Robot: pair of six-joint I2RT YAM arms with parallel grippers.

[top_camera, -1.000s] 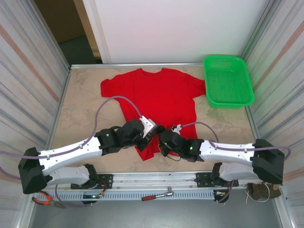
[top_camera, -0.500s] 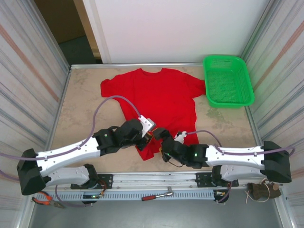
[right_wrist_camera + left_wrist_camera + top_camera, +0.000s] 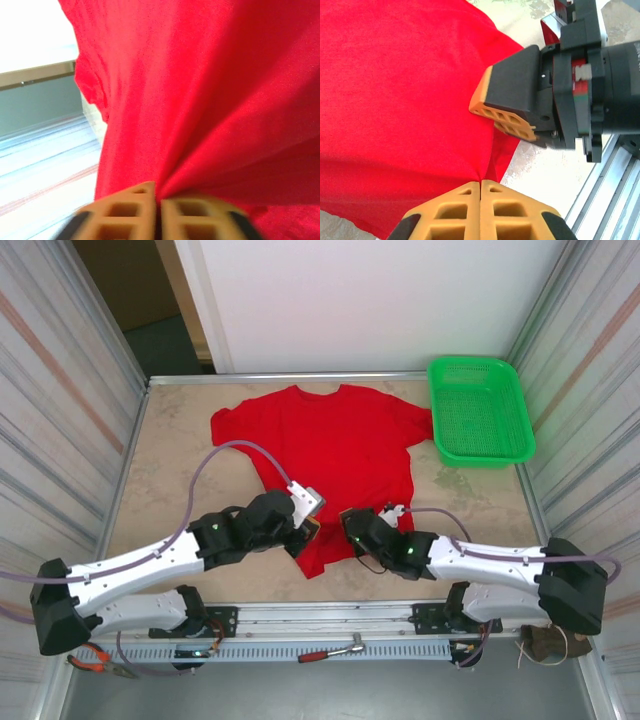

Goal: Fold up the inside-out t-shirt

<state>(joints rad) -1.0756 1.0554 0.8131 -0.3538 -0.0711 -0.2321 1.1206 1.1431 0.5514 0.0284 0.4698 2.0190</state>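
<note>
Green basket (image 3: pixel 480 412) beside t-shirt (image 3: pixel 335 440) sleeve | left hand (image 3: pixel 480 184), right hand (image 3: pixel 157 199) pinching cloth

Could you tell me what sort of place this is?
Most likely a robotics lab test cell: two arms bolted to a metal rail at the table's near edge, corrugated panel walls closing in both sides, and a ratchet wrench left by the rail.

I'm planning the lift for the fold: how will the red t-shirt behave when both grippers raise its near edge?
Likely floppy: the t-shirt lies flat and puckers into folds at the right gripper. Probably light: a thin pinch by the left gripper gathers it. It may drag and bunch on the table.
</note>
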